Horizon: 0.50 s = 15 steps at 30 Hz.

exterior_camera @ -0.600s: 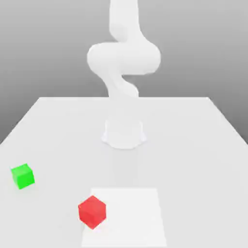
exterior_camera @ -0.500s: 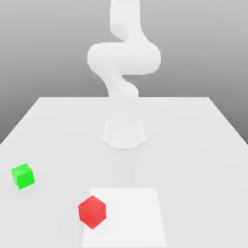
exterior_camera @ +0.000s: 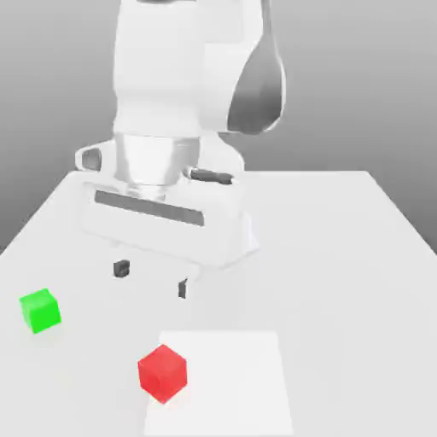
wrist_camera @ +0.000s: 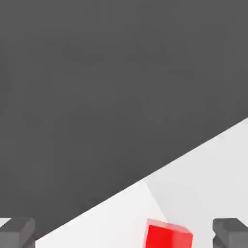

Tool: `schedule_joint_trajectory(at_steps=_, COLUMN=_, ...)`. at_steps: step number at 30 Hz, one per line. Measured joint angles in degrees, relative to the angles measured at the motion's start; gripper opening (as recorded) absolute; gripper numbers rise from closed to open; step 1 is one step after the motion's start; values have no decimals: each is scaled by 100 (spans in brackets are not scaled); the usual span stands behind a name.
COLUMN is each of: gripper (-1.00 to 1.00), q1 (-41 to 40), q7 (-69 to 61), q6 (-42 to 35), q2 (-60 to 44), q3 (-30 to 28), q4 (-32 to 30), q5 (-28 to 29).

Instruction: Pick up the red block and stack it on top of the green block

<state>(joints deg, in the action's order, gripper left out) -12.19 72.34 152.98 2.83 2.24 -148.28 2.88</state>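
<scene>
The red block (exterior_camera: 162,373) rests on the table at the front, on the corner of a lighter white square patch (exterior_camera: 230,384). The green block (exterior_camera: 40,310) sits apart from it, toward the exterior view's left. My gripper (exterior_camera: 152,278) hangs above the table behind the red block and to the right of the green one, open, with nothing between its dark fingertips (exterior_camera: 121,268). In the hand view the red block (wrist_camera: 167,235) shows beyond the open gripper (wrist_camera: 124,235), nearer one fingertip (wrist_camera: 231,232) than the other.
The white table (exterior_camera: 341,256) spreads wide around both blocks. Its far edge and a dark backdrop (wrist_camera: 97,72) appear in the hand view. The bulky white hand and arm (exterior_camera: 179,102) loom over the table's middle.
The arm, earlier upright at the back of the table, now reaches forward, with the hand low over the table behind the red block. Both blocks stay where they were.
</scene>
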Motion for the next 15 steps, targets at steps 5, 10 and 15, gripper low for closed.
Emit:
schedule_joint_trajectory(at_steps=5, gripper=0, q1=-89, q7=315, q6=600, q2=-1025, q3=-31, q4=-274, q5=-200)
schedule_joint_trajectory(at_steps=10, gripper=-100, q1=-47, q7=404, q6=1407, q2=-1998, q3=-95, q4=-160, q5=-123)
schedule_joint_trajectory(at_steps=15, gripper=-100, q1=-48, q7=415, q6=1417, q2=-1998, q3=-93, q4=-160, q5=-113)
